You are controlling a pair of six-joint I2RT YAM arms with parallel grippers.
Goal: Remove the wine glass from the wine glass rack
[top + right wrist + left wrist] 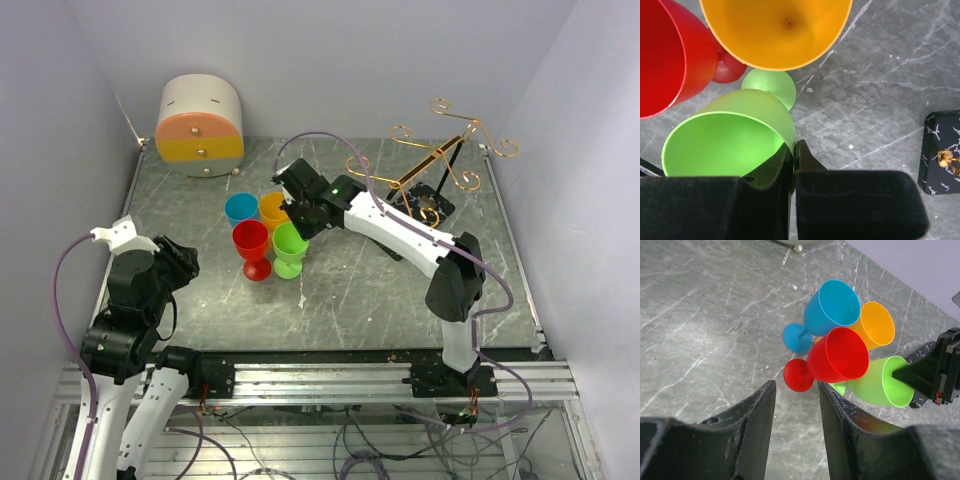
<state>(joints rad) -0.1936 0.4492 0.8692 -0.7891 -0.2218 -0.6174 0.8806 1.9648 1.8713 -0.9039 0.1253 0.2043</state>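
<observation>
The gold wire wine glass rack (440, 150) stands at the back right on its black base (428, 203) with no glass on its arms. My right gripper (303, 222) is shut on the rim of the green wine glass (290, 243), one finger inside the bowl and one outside (792, 150). The green glass stands on the table beside the red glass (251, 245), the blue glass (241, 208) and the orange glass (273, 208). My left gripper (795, 390) is open and empty, near the front left, looking at the glasses.
A white, pink and orange drawer box (200, 125) stands at the back left. Purple walls close in the table on the left, back and right. The rack's black base corner shows in the right wrist view (942, 152).
</observation>
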